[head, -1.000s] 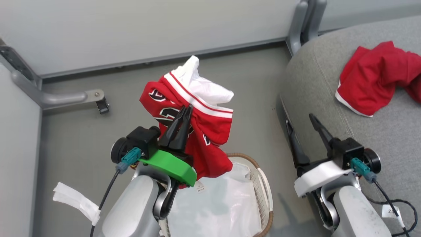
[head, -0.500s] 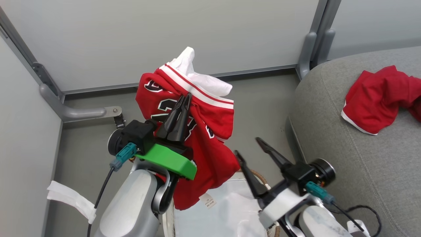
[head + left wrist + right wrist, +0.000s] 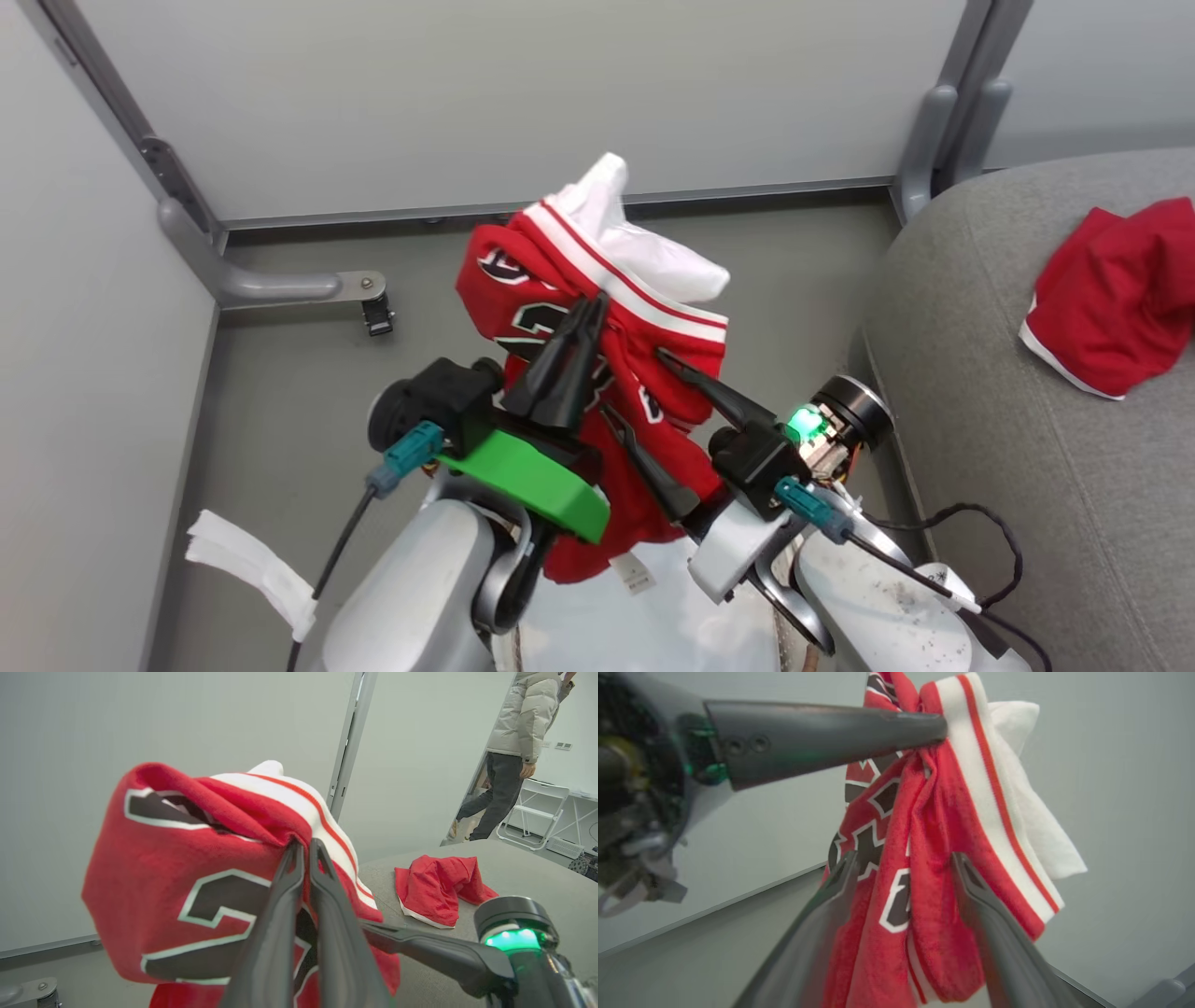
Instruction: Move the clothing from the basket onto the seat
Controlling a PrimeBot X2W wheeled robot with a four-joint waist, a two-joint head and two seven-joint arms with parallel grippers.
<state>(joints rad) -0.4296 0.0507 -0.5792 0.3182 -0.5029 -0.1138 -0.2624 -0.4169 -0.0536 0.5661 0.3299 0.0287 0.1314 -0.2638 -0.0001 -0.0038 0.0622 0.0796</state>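
My left gripper [image 3: 593, 303] is pinched shut on the jersey [image 3: 621, 345], holding it in the air left of the seat [image 3: 980, 420], where the plain red piece [image 3: 1111, 299] lies at the far right. My right gripper [image 3: 633, 381] is spread wide, straddling the hanging cloth. I'd close it on the thick folds, then carry both arms right, keeping the tail above the seat's edge.

Ahead of me: pale grey panel walls [image 3: 523, 93], joined by grey metal posts [image 3: 938, 131]. Floor [image 3: 280, 401] grey, matte. At my left, a post foot [image 3: 280, 285] with a small black caster [image 3: 377, 315]. Past the panels, a person [image 3: 509, 751] beside a white folding chair [image 3: 532, 812]. Lighting even.
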